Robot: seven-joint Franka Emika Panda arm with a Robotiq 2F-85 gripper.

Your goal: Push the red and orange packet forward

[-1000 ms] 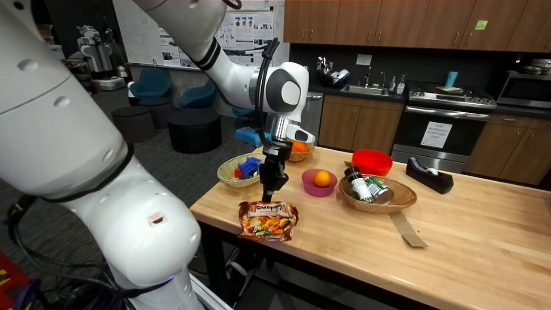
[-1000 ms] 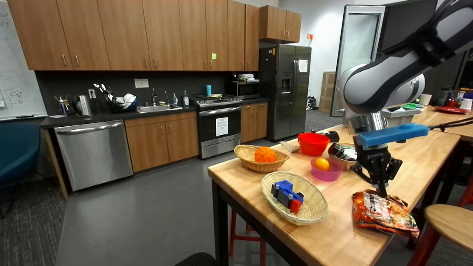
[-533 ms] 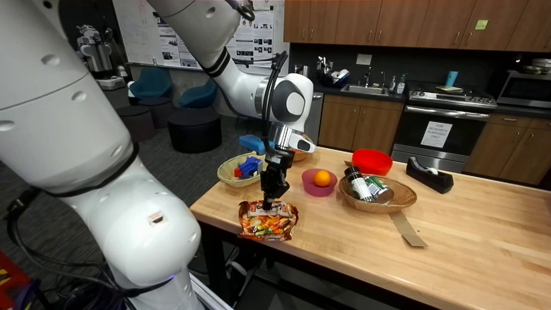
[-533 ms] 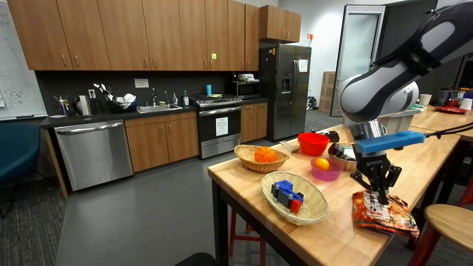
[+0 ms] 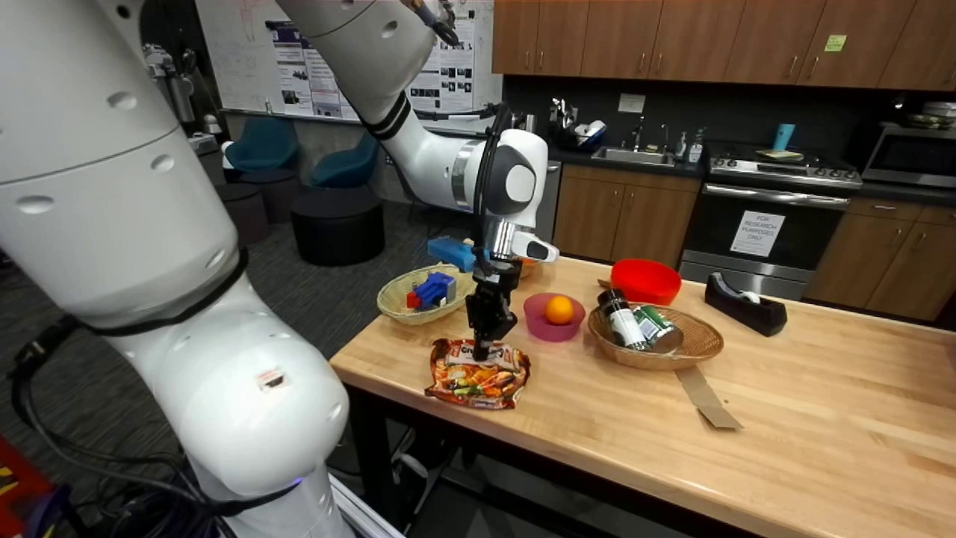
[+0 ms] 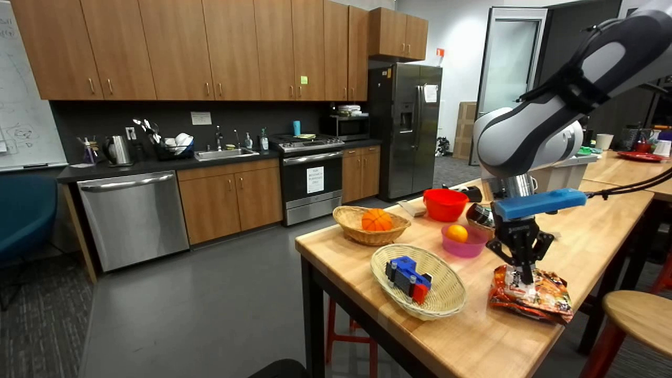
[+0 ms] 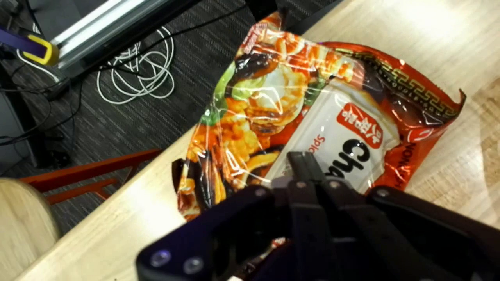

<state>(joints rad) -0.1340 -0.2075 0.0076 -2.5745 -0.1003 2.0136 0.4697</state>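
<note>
Jaws clenched on nothing visible, the gripper (image 6: 526,280) presses down on the red and orange noodle packet (image 5: 478,381), which lies on the wooden table (image 5: 635,418), farther in from its edge than a moment ago, so the forward push seems under way.

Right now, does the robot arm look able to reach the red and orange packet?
Likely yes: the closed gripper stands over the red and orange packet, seemingly touching its label, and no other object shows between them.
</note>
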